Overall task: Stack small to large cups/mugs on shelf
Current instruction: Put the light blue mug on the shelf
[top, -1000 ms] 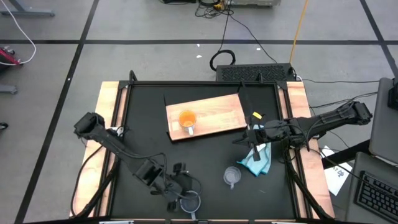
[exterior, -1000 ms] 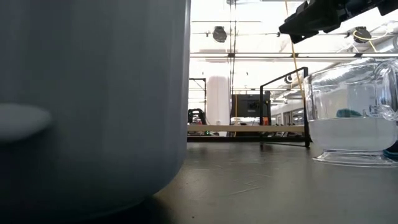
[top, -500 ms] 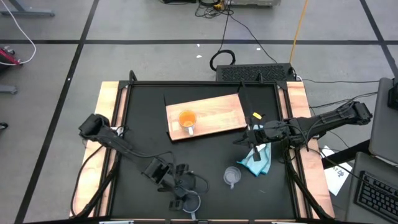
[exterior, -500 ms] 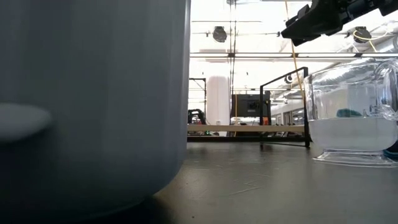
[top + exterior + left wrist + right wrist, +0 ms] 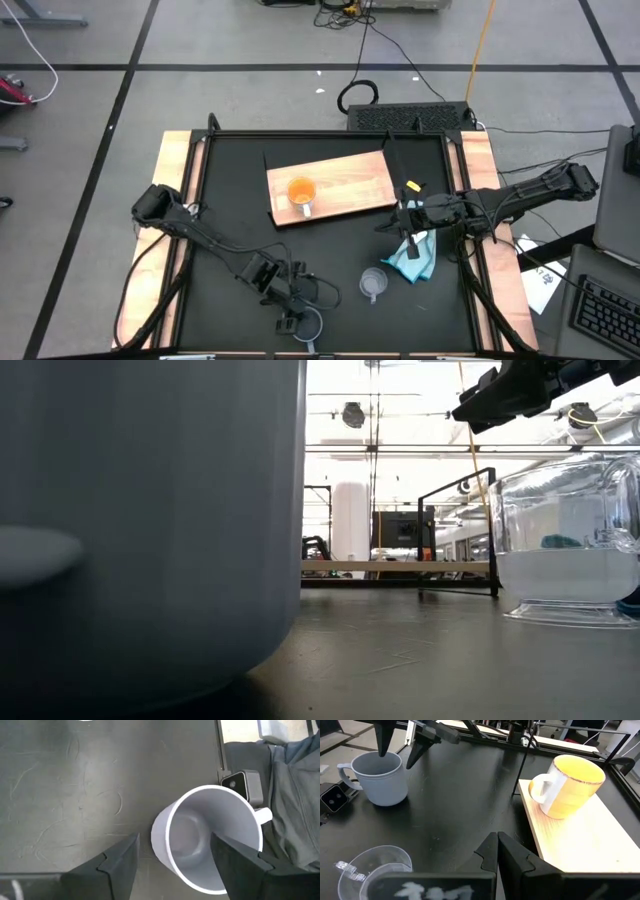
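The blue-grey mug point(image 5: 306, 325) stands upright on its base by the table's near edge; it fills the left of the low view point(image 5: 150, 530). My left gripper point(image 5: 175, 837) hangs open just above it, its fingers point(image 5: 384, 740) pointing down on either side of the rim. The orange cup point(image 5: 300, 191) stands on the wooden shelf point(image 5: 345, 180). The clear cup point(image 5: 372, 284) stands on the tabletop, right of the mug. My right gripper point(image 5: 497, 855) is shut with nothing in it, hovering by the shelf's right end point(image 5: 388, 224).
A light blue cloth point(image 5: 412, 258) lies crumpled right of the clear cup, under my right arm. A small camera block point(image 5: 246, 785) sits on the near edge beside the mug. Bare black tabletop point(image 5: 240, 240) lies between the mug and the shelf.
My left gripper has opened wide over the blue-grey mug, and its wrist has drifted a little toward the table's right edge. The mug stands where it was. My right gripper has kept shut.
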`<act>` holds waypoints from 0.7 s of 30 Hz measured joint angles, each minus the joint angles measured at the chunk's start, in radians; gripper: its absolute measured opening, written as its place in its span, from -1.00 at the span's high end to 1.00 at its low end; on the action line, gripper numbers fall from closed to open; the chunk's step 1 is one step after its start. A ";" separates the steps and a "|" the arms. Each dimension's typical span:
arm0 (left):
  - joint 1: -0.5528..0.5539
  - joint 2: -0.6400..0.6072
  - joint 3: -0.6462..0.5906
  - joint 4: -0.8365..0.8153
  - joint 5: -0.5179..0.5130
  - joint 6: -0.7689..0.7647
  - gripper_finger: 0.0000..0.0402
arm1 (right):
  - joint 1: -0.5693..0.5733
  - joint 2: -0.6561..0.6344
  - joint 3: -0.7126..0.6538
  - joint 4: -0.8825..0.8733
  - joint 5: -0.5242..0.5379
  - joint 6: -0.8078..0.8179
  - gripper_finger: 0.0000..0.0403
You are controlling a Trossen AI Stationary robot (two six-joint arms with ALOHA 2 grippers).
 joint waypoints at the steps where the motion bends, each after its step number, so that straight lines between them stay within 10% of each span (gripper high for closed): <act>1: 0.000 0.000 0.000 0.000 0.000 0.000 -0.22 | 0.000 0.000 0.000 0.000 0.000 0.000 1.00; 21: -0.007 0.065 -0.002 -0.002 0.035 0.011 -0.22 | 0.000 0.000 0.000 0.002 0.000 -0.001 1.00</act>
